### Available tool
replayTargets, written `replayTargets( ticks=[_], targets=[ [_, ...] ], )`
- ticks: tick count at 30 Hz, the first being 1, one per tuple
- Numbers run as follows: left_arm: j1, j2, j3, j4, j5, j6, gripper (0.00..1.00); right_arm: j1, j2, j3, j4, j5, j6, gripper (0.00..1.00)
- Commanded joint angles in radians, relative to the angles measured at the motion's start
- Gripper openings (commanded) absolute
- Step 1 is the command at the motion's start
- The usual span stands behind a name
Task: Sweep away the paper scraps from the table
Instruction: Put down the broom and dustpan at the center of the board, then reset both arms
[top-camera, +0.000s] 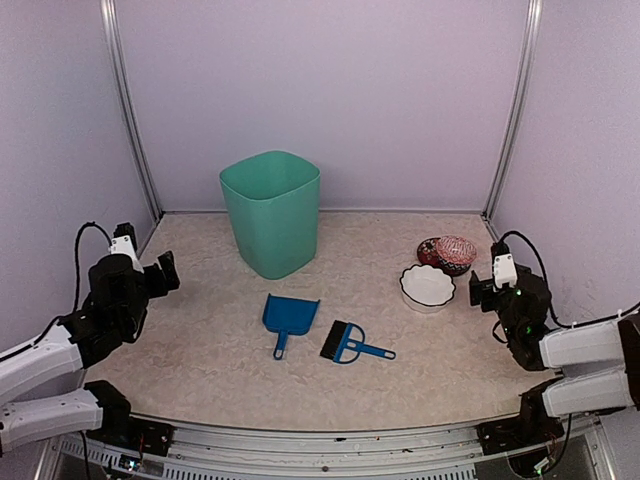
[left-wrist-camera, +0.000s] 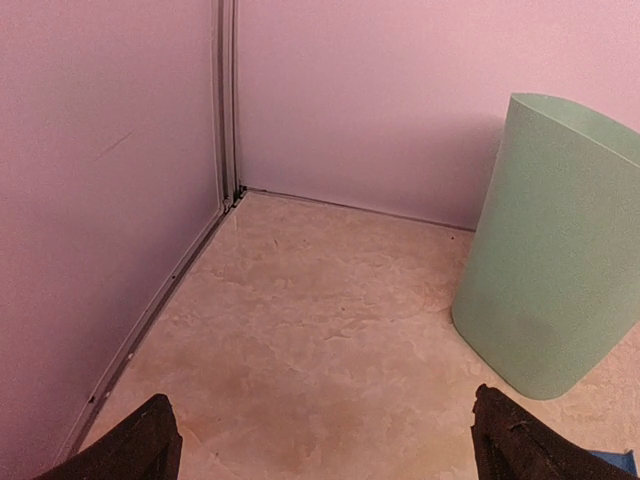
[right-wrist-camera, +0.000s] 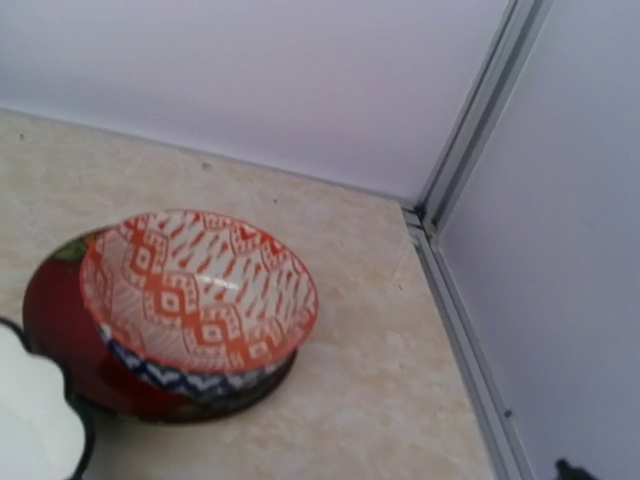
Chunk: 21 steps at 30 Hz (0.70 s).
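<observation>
Table (top-camera: 200, 340): beige and marbled, filling the floor between the lilac walls, with a metal rim at the near edge.
Bin (top-camera: 271, 212): green, upright, far of centre.
Left arm: folded low at the left edge, wrist raised and aimed far-right toward the bin.
Left gripper (left-wrist-camera: 320, 450): released, its two dark fingertips wide apart over bare table, holding nothing.
Right arm: folded at the right edge, wrist aimed toward the bowls.
Right gripper (top-camera: 483, 288): released and empty, just beside the white bowl.
Dustpan (top-camera: 290, 320): blue, centre, handle pointing near.
Brush (top-camera: 350, 343): blue, just right of the dustpan.
White bowl (top-camera: 427, 286): scalloped, right of the brush.
Patterned bowl (right-wrist-camera: 200, 295): red and white, tilted on a dark red dish (right-wrist-camera: 55, 330), far of the white bowl.
Paper scraps: cannot be made out in any view.
</observation>
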Motion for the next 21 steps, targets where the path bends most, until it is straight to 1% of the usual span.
replayTargets(
  ticks=[1,2,4,6,8,10,11,12,13,14,16,18,19,20,21],
  targets=[
    [0.097,0.026,-0.015,0.132,0.150,0.081,0.99,-0.056,0.111,-0.026,0.268,-0.128,0.042,1.00],
    [0.119,0.035,-0.019,0.153,0.188,0.091,0.99,-0.062,0.140,-0.025,0.309,-0.141,0.033,1.00],
    [0.160,0.057,-0.030,0.190,0.216,0.094,0.99,-0.068,0.171,-0.023,0.349,-0.185,-0.007,1.00],
    [0.204,0.085,-0.054,0.243,0.251,0.096,0.99,-0.075,0.210,-0.024,0.415,-0.192,-0.039,1.00],
    [0.248,0.109,-0.073,0.292,0.293,0.098,0.99,-0.083,0.243,-0.004,0.416,-0.220,-0.051,1.00],
    [0.311,0.133,-0.079,0.327,0.360,0.098,0.99,-0.101,0.245,0.032,0.344,-0.316,-0.052,1.00],
    [0.334,0.146,-0.080,0.338,0.391,0.097,0.99,-0.110,0.250,0.034,0.353,-0.370,-0.043,1.00],
    [0.354,0.159,-0.080,0.352,0.415,0.096,0.99,-0.129,0.266,0.021,0.413,-0.448,-0.028,1.00],
    [0.369,0.174,-0.081,0.372,0.431,0.100,0.99,-0.139,0.301,-0.007,0.499,-0.445,-0.025,1.00],
    [0.379,0.189,-0.082,0.392,0.445,0.108,0.99,-0.143,0.321,-0.018,0.539,-0.411,-0.006,1.00],
    [0.392,0.223,-0.084,0.431,0.467,0.122,0.99,-0.172,0.324,-0.018,0.531,-0.434,0.026,1.00],
    [0.399,0.267,-0.081,0.476,0.484,0.141,0.99,-0.182,0.384,-0.022,0.588,-0.398,0.053,1.00],
    [0.402,0.293,-0.078,0.492,0.489,0.152,0.99,-0.185,0.452,-0.021,0.683,-0.380,0.051,1.00],
    [0.405,0.316,-0.075,0.511,0.493,0.162,0.99,-0.183,0.445,-0.015,0.676,-0.342,0.066,1.00],
    [0.406,0.338,-0.072,0.525,0.496,0.171,0.99,-0.186,0.406,0.009,0.550,-0.332,0.085,1.00]
  ],
)
